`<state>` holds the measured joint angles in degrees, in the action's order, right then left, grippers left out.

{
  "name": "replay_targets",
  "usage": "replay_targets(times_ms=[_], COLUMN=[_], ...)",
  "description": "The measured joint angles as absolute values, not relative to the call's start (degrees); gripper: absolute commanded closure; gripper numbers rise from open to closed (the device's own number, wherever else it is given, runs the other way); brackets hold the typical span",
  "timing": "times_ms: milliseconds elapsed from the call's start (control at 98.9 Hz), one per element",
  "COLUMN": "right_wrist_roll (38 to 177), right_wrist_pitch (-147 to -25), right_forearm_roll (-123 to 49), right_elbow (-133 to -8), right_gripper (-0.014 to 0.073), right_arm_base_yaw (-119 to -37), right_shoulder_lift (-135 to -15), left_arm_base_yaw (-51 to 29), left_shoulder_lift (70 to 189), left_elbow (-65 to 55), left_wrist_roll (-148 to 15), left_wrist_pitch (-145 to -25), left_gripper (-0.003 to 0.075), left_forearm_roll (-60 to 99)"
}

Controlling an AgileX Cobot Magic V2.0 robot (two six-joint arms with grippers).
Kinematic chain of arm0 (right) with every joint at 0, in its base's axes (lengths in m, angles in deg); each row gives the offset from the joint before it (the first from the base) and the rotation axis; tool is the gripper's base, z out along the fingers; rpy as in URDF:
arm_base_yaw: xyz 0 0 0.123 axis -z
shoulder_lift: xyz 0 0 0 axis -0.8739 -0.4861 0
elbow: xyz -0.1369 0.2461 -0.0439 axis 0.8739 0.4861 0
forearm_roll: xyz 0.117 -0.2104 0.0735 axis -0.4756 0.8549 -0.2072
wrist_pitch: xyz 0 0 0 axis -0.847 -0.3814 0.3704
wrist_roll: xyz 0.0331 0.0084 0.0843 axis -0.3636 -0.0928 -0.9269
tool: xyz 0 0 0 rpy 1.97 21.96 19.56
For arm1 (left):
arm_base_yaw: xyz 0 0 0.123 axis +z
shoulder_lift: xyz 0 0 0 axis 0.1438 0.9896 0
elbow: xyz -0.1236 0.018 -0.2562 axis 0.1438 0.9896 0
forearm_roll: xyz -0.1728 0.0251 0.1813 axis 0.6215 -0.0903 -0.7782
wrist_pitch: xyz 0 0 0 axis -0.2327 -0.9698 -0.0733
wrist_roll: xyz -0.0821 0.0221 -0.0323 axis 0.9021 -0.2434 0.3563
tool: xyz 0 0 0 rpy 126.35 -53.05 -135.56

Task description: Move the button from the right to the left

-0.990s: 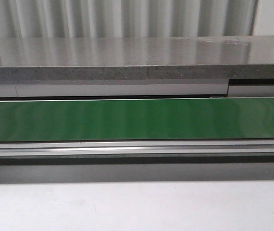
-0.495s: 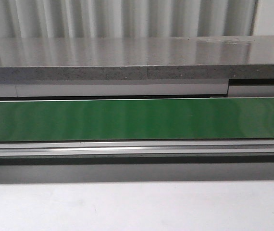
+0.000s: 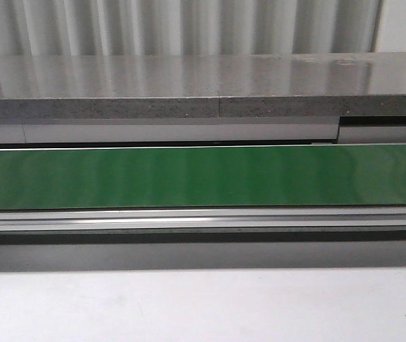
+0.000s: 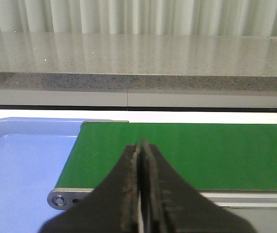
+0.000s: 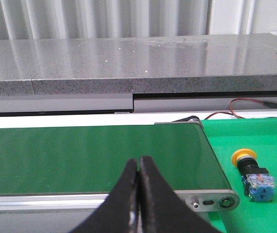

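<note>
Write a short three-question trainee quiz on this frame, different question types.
1. True or false: the button lies on the belt.
2. What sits off the belt's other end? A) blue tray B) red bin C) cardboard box
3. Fill in: both the left hand and right hand are ____.

Key: 1 false, it lies on a green surface past the belt's end. 2 A, the tray. 3 shut.

The green belt (image 3: pixel 203 176) looks smooth with a soft shine. Its side rail (image 3: pixel 203 219) is shiny grey metal. The long shelf (image 3: pixel 189 85) behind looks like speckled grey stone, polished and glossy on top. The blue tray (image 4: pixel 22 170) is smooth plastic. The button (image 5: pixel 252 174) has a glossy yellow plastic cap
</note>
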<state>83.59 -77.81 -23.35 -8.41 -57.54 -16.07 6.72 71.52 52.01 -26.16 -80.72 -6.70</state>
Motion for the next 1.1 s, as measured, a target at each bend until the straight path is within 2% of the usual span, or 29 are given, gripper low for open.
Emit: replay_targets(times_ms=[152, 323, 515, 859, 910, 980, 1102], right_wrist_roll=[83.6, 83.6, 83.6, 83.6, 83.6, 83.6, 83.6], right_wrist_pitch=[-81.9, -92.3, -104.7, -115.1, -116.6, -118.7, -120.5], right_forearm_roll=[-23.3, -23.3, -23.3, -23.3, -23.3, -23.3, -23.3], right_elbow=[-13.1, -22.3, -32.6, -44.8, -46.4, -48.6, -51.7], right_gripper=[0.0660, 0.0660, 0.0660, 0.0643, 0.0599, 0.0483, 0.0178], right_arm_base_yaw=[-57.5, -57.5, -57.5, -57.5, -57.5, -57.5, -57.5], right_shoulder_lift=[-16.1, -18.8, -28.7, -46.4, -49.0, -52.5, -57.7], left_arm_base_yaw=[6.7, 6.7, 6.7, 6.7, 6.7, 6.7, 6.7], left_shoulder_lift=[71.5, 71.5, 71.5, 71.5, 71.5, 71.5, 71.5], left_elbow=[52.0, 52.0, 52.0, 52.0, 52.0, 52.0, 52.0], left_wrist_roll=[-26.2, -26.2, -26.2, -26.2, -26.2, -26.2, -26.2], left_wrist_pitch=[-80.7, -80.7, -80.7, -80.7, -80.7, -80.7, -80.7], left_gripper=[0.0740, 0.0740, 0.0740, 0.0740, 0.0740, 0.0740, 0.0740], left_forearm_roll=[-6.7, -6.7, -6.7, -6.7, -6.7, -6.7, -6.7])
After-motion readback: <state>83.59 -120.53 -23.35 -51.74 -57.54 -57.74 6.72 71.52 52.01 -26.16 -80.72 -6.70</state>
